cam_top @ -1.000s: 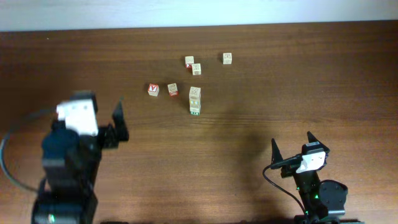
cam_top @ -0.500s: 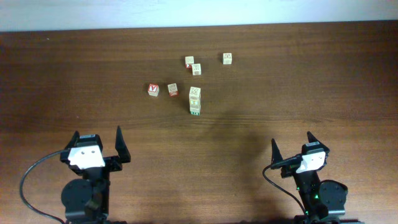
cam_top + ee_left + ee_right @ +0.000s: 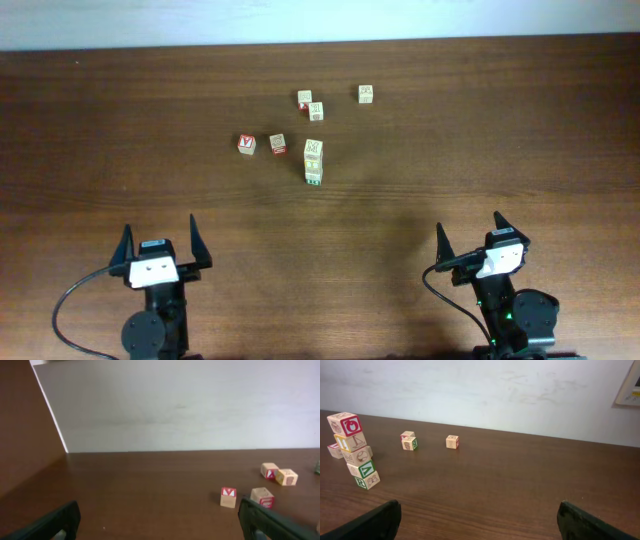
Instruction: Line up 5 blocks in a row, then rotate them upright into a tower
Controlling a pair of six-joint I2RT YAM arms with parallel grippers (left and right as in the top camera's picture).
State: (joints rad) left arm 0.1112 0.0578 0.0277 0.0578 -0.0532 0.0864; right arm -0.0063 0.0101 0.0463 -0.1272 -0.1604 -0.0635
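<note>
Nearest the front edge of the counter (image 3: 90,190), the left fingers (image 3: 196,245) stand spread wide with nothing between them. In the left wrist view only their dark tips show, one in each lower corner. The right fingers (image 3: 442,248) are at the same depth, well off to the other side, also spread wide and empty, and both pairs point toward the far wall.

Farther in, near the middle of the counter, is the stack of five blocks (image 3: 359,453). It is one cube wide, and from the right wrist it reads as an uneven column. A red-printed cube sits on top, one with yellow and blue below it, a pale one next, then a green-edged one, with another pale cube at the bottom. Nothing touches the stack, and both arms are well away from it.

Just to its left, at about the same depth, lie a pale cube with a red side (image 3: 277,143) and, beside it, the red-faced "V" cube (image 3: 246,144). The two are close together but not touching.

Beyond the stack, two cubes (image 3: 310,104) sit together corner to corner. A lone cube (image 3: 366,94) rests apart to their right, closest to the back edge. Behind everything rises a plain white wall (image 3: 485,390).
</note>
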